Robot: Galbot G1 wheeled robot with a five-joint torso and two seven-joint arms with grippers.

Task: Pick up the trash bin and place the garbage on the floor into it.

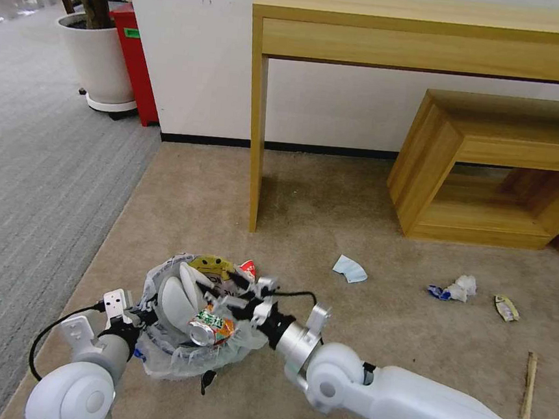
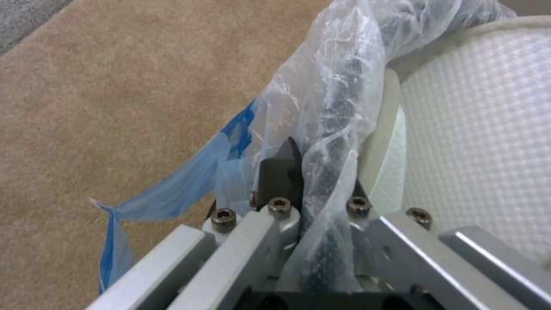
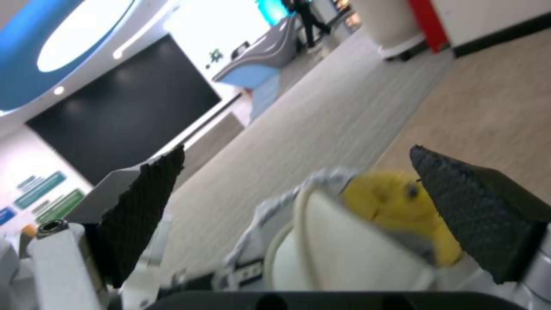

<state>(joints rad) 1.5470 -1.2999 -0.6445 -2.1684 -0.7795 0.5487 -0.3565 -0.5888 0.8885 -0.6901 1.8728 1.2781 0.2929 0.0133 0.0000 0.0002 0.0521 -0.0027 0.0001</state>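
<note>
The trash bin (image 1: 169,356), lined with a clear crinkly bag, hangs low over the beige floor (image 1: 332,201). My left gripper (image 1: 143,318) is shut on its rim (image 2: 338,99), bag plastic pinched between the fingers. White slippers (image 1: 177,298) and a crushed can (image 1: 210,329) lie inside, and a red wrapper (image 1: 248,269) lies behind the bin. My right gripper (image 1: 246,294) is over the bin's mouth, open, nothing between its pads (image 3: 143,193); the bag's yellow face (image 3: 390,202) lies beyond them. On the carpet to the right lie a blue-white face mask (image 1: 350,268), crumpled paper (image 1: 460,288), a flattened wrapper (image 1: 506,308) and a wooden stick (image 1: 528,388).
A wooden desk leg (image 1: 257,142) stands just beyond the bin, and a low wooden shelf (image 1: 492,163) sits at the back right. A white plant pot (image 1: 100,57) and a red bin (image 1: 136,60) stand far left by the wall, beside grey ribbed carpet (image 1: 35,168).
</note>
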